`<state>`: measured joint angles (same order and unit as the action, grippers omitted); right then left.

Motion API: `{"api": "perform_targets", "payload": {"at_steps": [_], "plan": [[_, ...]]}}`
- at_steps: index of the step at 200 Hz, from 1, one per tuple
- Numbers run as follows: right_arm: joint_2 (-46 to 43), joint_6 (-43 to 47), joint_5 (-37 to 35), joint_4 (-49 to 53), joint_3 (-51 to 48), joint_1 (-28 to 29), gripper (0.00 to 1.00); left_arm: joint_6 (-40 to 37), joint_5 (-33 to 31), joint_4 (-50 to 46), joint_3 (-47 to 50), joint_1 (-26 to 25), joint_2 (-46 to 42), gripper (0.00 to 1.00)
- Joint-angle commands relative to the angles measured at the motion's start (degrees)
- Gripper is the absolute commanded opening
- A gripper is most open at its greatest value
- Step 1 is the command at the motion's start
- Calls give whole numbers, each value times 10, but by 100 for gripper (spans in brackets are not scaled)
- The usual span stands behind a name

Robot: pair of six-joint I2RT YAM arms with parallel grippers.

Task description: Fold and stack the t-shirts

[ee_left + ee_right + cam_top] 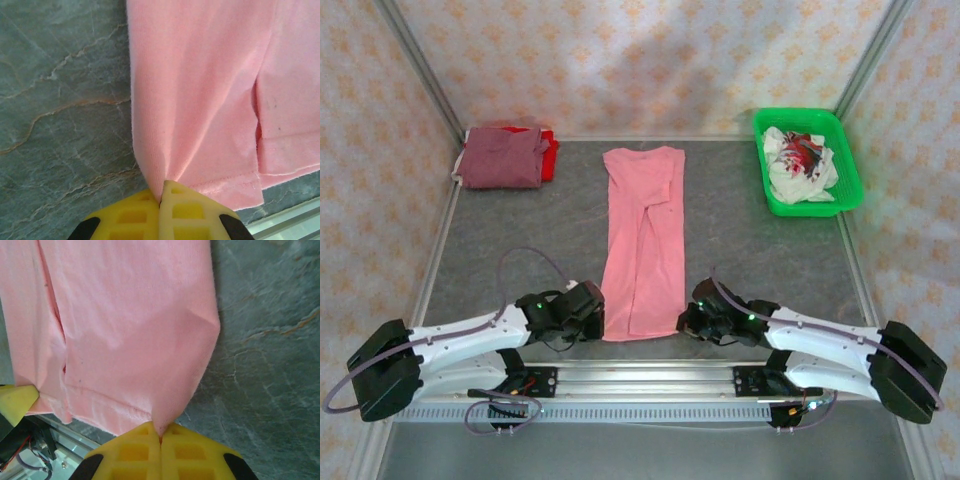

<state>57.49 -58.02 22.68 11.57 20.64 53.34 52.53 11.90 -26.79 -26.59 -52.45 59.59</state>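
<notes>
Left gripper (161,192) is closed, yellow fingers pinched tight on the near-left hem corner of the salmon-pink t-shirt (642,240), cloth puckering into the pinch. Right gripper (160,432) is the same on the near-right hem corner, closed on cloth with the fabric drawn to a point between the pads. Both grips sit low at the table's near edge, just above the metal rail (650,375), one on each side of the shirt. The pink shirt lies flat on the grey stone-look table (520,250) as a long narrow strip running from the arms toward the far wall, hem near, collar end far. Its sides look already folded inward, with an overlap edge running down the middle and a sleeve tucked on the upper right. So the lengthwise folds look done. The crosswise fold is not: the strip is at full length, with no sign yet of the hem lifting off the table. At the far-left corner a maroon t-shirt (502,158) sits folded on top of a red t-shirt (550,152), a bit of red showing at its right side, so that stack looks started with two pieces. Far right, a green basket (850,190) holds a crumpled white-and-red cloth (800,165); cannot tell if it is another shirt waiting. Judged remaining: bring the hem up over toward the collar, maybe once more, then carry the pink bundle to the far-left stack, well apart from where it lies now. Roughly mid-task for this shirt.
</notes>
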Motion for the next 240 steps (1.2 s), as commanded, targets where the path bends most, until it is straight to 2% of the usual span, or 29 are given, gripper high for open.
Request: {"api": "perform_targets", "payload": {"at_steps": [1,67,114,153,240], "plan": [[-15,10,-37,27,31,-14,0,7,-28,-17,-18,13,-16,0],[-19,57,-42,60,84,-60,0,-47,2,-57,-82,81,-20,0],[-2,99,-65,82,138,-83,0,-80,9,-66,-126,125,5,0],[21,149,-80,106,192,-120,0,-124,13,-89,-198,168,44,0],[91,211,-67,102,272,-205,0,-181,15,-72,-264,250,108,0]]}}
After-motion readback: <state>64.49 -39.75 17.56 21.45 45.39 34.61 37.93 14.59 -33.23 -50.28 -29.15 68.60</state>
